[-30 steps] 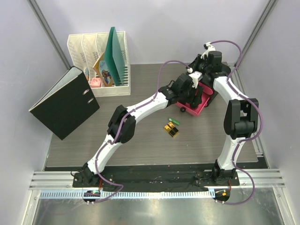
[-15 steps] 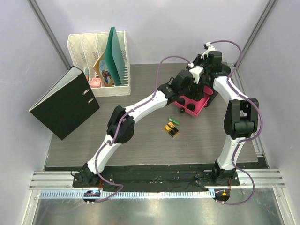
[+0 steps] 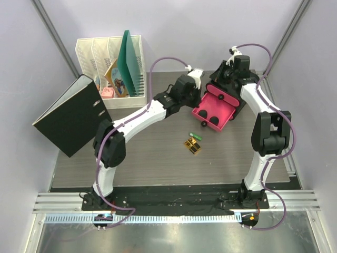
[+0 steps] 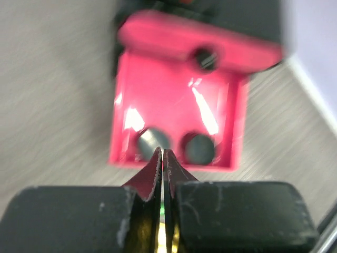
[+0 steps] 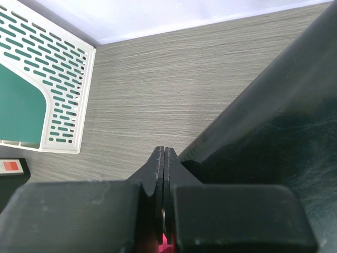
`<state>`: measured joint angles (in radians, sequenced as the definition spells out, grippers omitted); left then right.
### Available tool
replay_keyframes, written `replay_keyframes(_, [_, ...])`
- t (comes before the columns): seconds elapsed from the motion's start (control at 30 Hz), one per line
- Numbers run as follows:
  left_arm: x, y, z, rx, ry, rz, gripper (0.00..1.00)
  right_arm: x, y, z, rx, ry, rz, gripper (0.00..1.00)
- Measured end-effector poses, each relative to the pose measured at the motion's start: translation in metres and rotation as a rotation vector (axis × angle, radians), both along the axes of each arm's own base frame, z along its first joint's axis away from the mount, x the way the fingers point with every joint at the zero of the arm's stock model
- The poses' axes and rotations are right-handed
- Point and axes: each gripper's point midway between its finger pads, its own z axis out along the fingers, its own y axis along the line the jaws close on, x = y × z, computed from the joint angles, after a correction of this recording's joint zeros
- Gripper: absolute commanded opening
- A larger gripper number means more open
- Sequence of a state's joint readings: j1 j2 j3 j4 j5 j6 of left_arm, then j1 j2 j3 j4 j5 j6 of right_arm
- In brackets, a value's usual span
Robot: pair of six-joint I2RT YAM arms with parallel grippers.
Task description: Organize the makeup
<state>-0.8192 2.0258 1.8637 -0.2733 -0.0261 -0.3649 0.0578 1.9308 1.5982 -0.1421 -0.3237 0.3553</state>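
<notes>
Left wrist view: your left gripper [image 4: 162,154] has its two fingers pressed flat together, with nothing between them. Just beyond the fingertips lies the pink drawer [image 4: 179,100], open and seen from above, somewhat blurred. Two black round jars [image 4: 199,148] sit side by side inside it, against the wall nearest the gripper. The opposite wall has a round black knob on it.

Top external view: the drawer juts out of the black box [image 5: 274,132] toward the middle of the desk [image 3: 158,158], near the desk's far right corner. Your left arm reaches diagonally from the near left corner, and its gripper hangs just left of the drawer. Your right arm rises along the right edge and bends over the box. The gold-and-black cases [image 3: 193,147] lie close to the middle of the desk, a little toward the right edge. The small green tube [image 3: 196,136] lies just beyond them, toward the far edge. Both are apart from the drawer and from both grippers. A white file rack [image 3: 105,58] stands at the far left corner, and a black binder [image 3: 71,116] leans by the left edge.

Right wrist view: your right gripper [image 5: 164,152] is closed tight, its fingers meeting alongside the black box. A sliver of pink shows low between them, and you cannot tell whether they pinch it.
</notes>
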Motion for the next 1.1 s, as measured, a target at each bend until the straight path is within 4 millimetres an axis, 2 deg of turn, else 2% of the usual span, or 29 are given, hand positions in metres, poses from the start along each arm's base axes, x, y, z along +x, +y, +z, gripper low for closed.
replay_keyframes(0.1, [-0.004,0.023,-0.039,0.057,0.074,0.031,0.0,-0.001,-0.001,0.001,0.002,0.01,-0.003,0.01])
replay_keyframes(0.23, [-0.024,0.043,-0.1,0.154,0.185,0.037,0.0,-0.003,-0.002,0.002,0.005,0.024,-0.005,0.01])
replay_keyframes(0.33, [-0.039,0.048,-0.122,0.182,0.24,0.019,0.0,-0.004,-0.002,0.003,0.009,0.031,0.0,0.01])
replay_keyframes(0.83, [-0.051,0.038,-0.127,0.143,0.286,-0.024,0.0,-0.023,0.01,0.009,0.088,0.071,0.126,0.01])
replay_keyframes(1.1, [-0.055,0.04,-0.142,0.155,0.307,-0.031,0.0,-0.029,0.001,0.014,0.135,0.095,0.137,0.01])
